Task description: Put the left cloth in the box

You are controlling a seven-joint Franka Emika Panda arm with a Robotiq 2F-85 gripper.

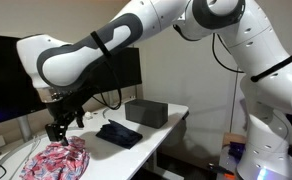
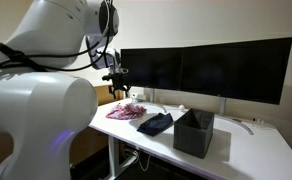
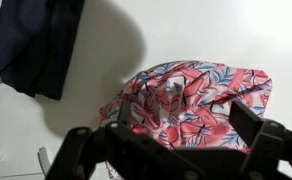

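Nearest us in the wrist view is the gripper [image 3: 161, 128]; its two dark fingers are spread wide with nothing between them, so we read it as open and holding nothing. Beyond the fingers lies the cloth [image 3: 198, 92], a crumpled heap of pink, red and white print on the white table [image 3: 236, 30]; in that view the heap roughly fills the gap from one finger to the other, a little right of centre. Far left in the same view lies a navy cloth [image 3: 34, 45], apart from the patterned one, with bare table between them.

In an exterior view the gripper [image 1: 58, 130] points straight down and hovers well above the cloth at the near left end of the table; as far as we can tell it is not touching. To the right lies the navy cloth; farther right again sits the box [image 1: 146, 112], dark and high-sided, well apart from the gripper. Monitors [image 2: 206, 68] stand along the far edge.

What matters to us is that the cloth is directly below, so we judge the coming move to be a straight drop. The heap looks widest from left to right in the wrist view, which is the line the fingers close along; a pinch there should gather its raised middle folds. The carry would then run right, over the navy cloth, to the box; a trailing corner could catch that navy cloth.
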